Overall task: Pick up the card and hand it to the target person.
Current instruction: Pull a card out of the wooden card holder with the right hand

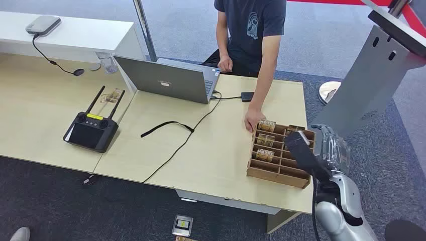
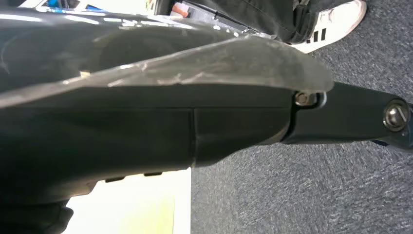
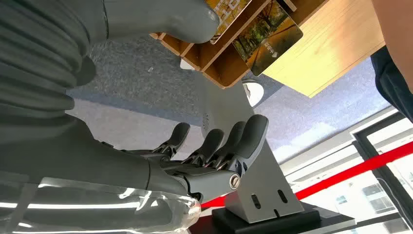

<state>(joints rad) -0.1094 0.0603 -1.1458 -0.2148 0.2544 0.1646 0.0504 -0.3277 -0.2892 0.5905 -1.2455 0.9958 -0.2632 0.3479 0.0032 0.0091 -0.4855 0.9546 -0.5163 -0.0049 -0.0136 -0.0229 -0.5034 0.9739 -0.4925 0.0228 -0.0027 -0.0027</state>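
Right hand (image 1: 301,145) over wooden rack (image 1: 278,173), fingers (image 3: 229,146) spread, holding nothing.

Still the reaching step, by the look of it: cards (image 1: 265,140) standing in rack slots at the table's right end, thumb near one card (image 3: 265,41) in the wrist view, none pinched yet. Next calls for thumb and finger closing on a card edge, then lifting straight up. Person's hand (image 1: 252,120) touching the rack's far corner; table edge (image 1: 241,193) close, open room leftward. Left hand: cannot tell.

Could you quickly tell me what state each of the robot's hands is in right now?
Left hand: cannot be told from these views.
Right hand: open, fingers apart, holding nothing, beside the wooden card rack.
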